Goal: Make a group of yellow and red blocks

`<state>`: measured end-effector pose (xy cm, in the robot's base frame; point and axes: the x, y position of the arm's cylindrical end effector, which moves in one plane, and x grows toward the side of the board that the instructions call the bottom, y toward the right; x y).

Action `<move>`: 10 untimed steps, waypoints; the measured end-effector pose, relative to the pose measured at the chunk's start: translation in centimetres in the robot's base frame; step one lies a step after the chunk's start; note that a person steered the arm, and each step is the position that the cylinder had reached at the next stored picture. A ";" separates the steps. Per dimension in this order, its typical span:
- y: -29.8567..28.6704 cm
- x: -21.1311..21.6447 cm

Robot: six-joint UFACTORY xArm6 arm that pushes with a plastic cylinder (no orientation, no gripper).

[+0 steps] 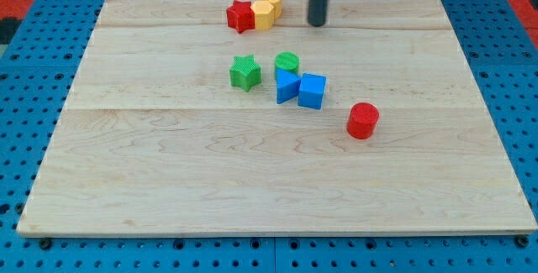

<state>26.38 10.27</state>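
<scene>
three blocks touching at the frame's top centre, red star (240, 16), yellow block (263, 15), yellow cylinder (271, 2), my tip (317, 23) just right of them, apart, no jaws to report, red cylinder (363, 120) alone right of centre, well apart

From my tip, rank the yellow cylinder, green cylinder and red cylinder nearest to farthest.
From my tip:
1. Yellow cylinder, to its left by the view's top edge.
2. Green cylinder, below it, mid-board.
3. Red cylinder, farthest, lower right.
</scene>
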 end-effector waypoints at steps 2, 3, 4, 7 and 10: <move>7.6 6.1; 7.6 12.7; 7.6 19.5; 3.1 21.2; 2.3 12.7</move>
<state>39.10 12.57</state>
